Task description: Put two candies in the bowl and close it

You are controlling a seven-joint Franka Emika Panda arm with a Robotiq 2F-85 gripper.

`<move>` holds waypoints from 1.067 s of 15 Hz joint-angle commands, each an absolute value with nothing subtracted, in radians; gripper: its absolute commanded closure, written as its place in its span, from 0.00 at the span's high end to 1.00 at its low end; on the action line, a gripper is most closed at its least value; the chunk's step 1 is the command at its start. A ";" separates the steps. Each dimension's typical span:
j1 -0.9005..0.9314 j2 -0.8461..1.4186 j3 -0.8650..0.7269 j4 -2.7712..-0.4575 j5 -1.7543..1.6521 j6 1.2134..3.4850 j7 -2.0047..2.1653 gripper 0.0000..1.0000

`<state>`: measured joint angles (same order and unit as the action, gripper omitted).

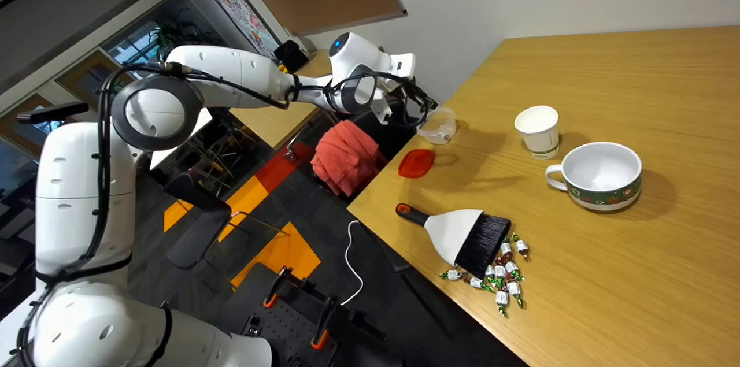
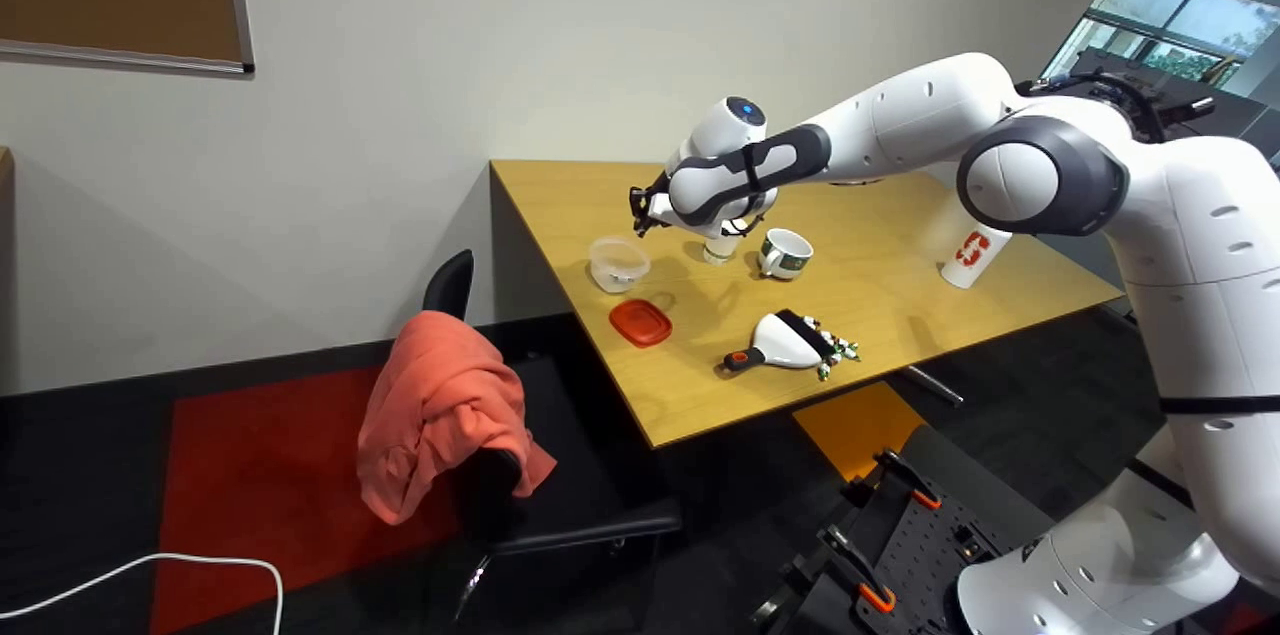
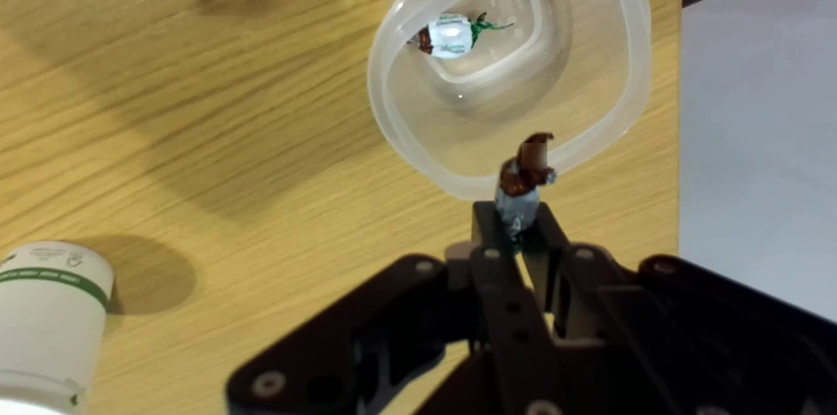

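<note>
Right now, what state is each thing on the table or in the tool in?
Held candy: wrapped, gripped
Tool: closed on that candy
Clear bowl: upright, uncovered
Candy inside bowl: wrapped, loose
Red lid: off, lying flat
White cup: upright
Mug: upright
Brush: lying flat
Candies by brush: wrapped, loosely clustered
White cylinder with red mark: partly hidden, upright
</note>
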<state>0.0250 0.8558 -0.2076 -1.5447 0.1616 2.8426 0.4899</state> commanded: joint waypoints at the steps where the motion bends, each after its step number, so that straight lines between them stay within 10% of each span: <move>1: 0.007 0.890 -0.174 -1.470 0.173 2.794 0.460 0.03; 2: 0.006 0.893 -0.168 -1.465 0.174 2.792 0.457 0.39; 10: 0.018 0.845 -0.183 -1.516 0.169 2.768 0.471 0.92; 16: -0.074 0.653 -0.146 -1.753 0.214 2.779 0.399 1.00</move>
<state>-0.0259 0.8070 -0.1803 -1.5814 0.1814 2.8074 0.4684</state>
